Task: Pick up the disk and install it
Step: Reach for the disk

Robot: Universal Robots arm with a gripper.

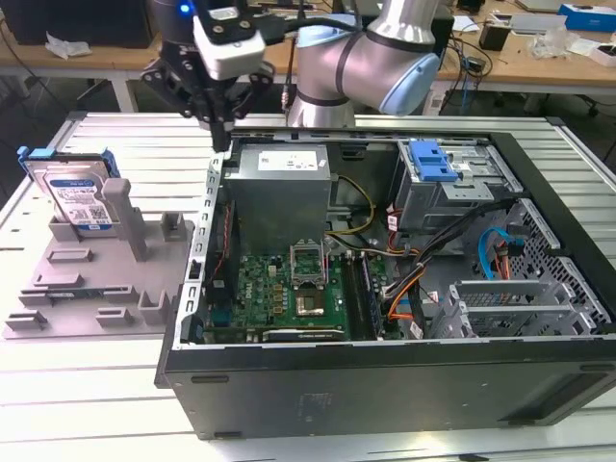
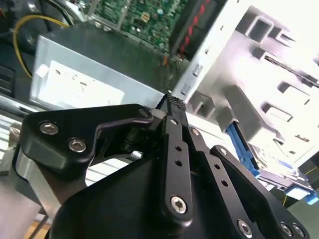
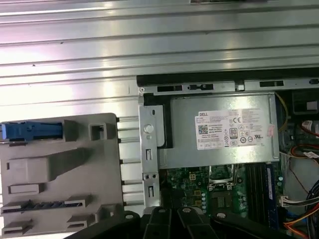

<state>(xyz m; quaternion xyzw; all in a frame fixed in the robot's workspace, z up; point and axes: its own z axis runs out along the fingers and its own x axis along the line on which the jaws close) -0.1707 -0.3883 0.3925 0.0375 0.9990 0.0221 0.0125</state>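
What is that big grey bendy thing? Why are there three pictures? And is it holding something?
That is a robot arm with a black hand at its end. One picture comes from a camera standing off to the side, so it sees the whole table. The other two come from small cameras that ride on the arm near the hand.

On the table lies an open computer case full of green boards and wires, with a grey metal box inside. Beside the case, on the exterior view's left, is a grey plastic stand. The disk, silver with a blue frame, stands upright in it.

The hand hangs above the case's edge with its fingers together, holding nothing. The disk is not picked up yet.
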